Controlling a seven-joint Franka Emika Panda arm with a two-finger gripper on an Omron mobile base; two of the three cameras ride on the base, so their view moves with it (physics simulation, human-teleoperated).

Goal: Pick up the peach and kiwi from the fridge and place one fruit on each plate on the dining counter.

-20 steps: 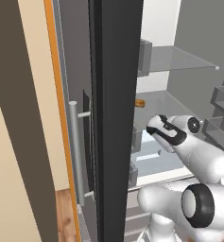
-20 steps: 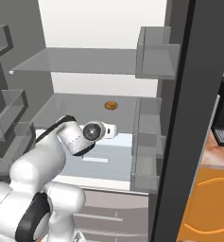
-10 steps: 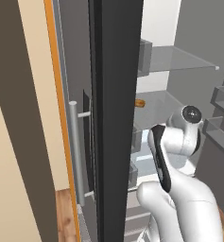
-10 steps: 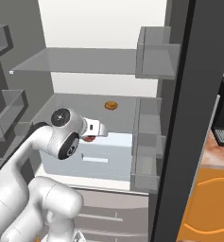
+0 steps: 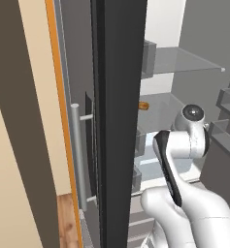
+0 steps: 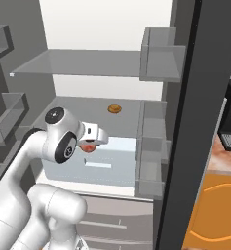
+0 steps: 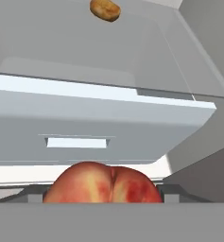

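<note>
Fridge [image 6: 112, 73] interior; fingers [image 6: 90, 145] around peach [image 7: 102, 183].

One round reddish-pink peach [image 7: 101, 183] with an orange tinge sat low in the hand view. One flat orange-brown round item [image 6: 114, 109] lay on a shelf. Two clear glass shelves [image 6: 87, 63] were counted in the one pale grey fridge [image 6: 107, 29], along with one white drawer [image 7: 99, 137].
</note>
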